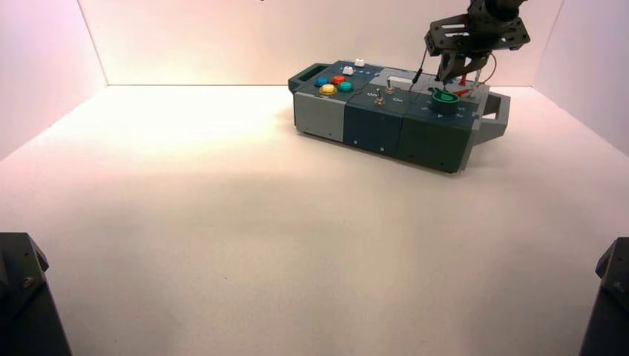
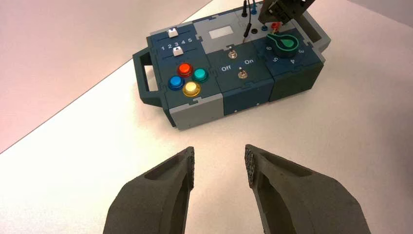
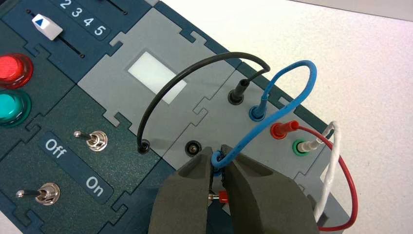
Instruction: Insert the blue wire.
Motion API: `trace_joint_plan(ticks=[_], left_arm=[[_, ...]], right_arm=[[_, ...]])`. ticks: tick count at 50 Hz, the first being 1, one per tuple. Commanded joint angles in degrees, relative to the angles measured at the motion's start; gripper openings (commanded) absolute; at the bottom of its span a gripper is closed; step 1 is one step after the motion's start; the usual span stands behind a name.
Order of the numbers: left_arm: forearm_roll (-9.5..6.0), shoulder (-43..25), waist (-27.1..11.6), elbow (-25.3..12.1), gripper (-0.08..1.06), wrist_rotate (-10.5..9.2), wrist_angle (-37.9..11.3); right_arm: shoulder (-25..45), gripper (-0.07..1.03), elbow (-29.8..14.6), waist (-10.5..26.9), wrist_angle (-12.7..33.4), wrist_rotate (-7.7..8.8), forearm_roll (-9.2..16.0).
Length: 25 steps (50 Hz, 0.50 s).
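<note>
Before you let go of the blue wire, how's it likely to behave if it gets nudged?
The blue wire looks springy rather than limp, since it arches up unsupported. Pushed sideways, it would probably flex and swing over, being thin. Its far end likely stays put, as that plug sits in a socket; the right gripper pinches the other.

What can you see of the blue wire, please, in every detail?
The blue wire is a smooth, flexible-looking cable, apparently rubber or plastic coated. One end has a blue plug, seated in a blue-ringed socket between the black and red plugs on the box's far right part. From there it arches up and bends back to its other end, which the right hand grips over another blue socket; whether that end is inserted, I cannot tell.
</note>
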<state>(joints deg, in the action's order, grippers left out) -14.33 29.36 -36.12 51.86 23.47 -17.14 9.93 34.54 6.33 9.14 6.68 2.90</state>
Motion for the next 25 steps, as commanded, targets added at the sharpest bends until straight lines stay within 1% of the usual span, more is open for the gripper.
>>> trace_joint_plan(ticks=[1,25], left_arm=[[0.18,0.3,-0.2,-0.6,0.56,0.26,0.4],[0.35,0.3,-0.2,-0.6,0.56,0.26,0.5]], right_arm=[[-1.0,-0.02,-0.4,-0.1,-0.4,0.09,-0.2],[-2.6,-0.02,-0.4,-0.1,3.6,0.09,-0.3]])
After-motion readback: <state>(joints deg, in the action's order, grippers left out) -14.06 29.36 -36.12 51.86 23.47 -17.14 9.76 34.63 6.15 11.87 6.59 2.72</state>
